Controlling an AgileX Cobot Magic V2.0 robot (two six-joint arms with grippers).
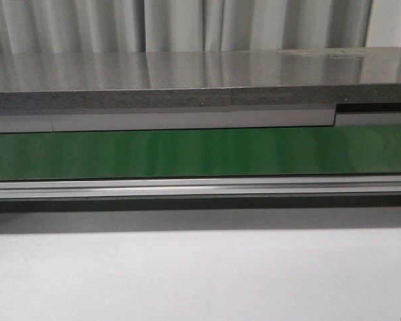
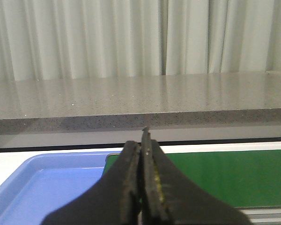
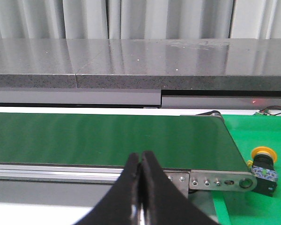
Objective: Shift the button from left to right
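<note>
The button [image 3: 263, 166] shows only in the right wrist view. It has a yellow round head on a black body and lies tilted on a green mat [image 3: 271, 131], just past the end of the green conveyor belt [image 3: 107, 138]. My right gripper [image 3: 140, 158] is shut and empty. It is in front of the belt's rail and well apart from the button. My left gripper [image 2: 141, 146] is shut, with nothing seen held, above the edge of a blue tray [image 2: 47, 187]. Neither gripper shows in the front view.
The green belt [image 1: 200, 152] runs across the front view, with an aluminium rail [image 1: 200, 187] in front of it. A grey stone ledge [image 1: 187, 80] and curtains stand behind it. White table surface [image 1: 200, 274] lies in front. The rail's end bracket [image 3: 220, 180] has bolts.
</note>
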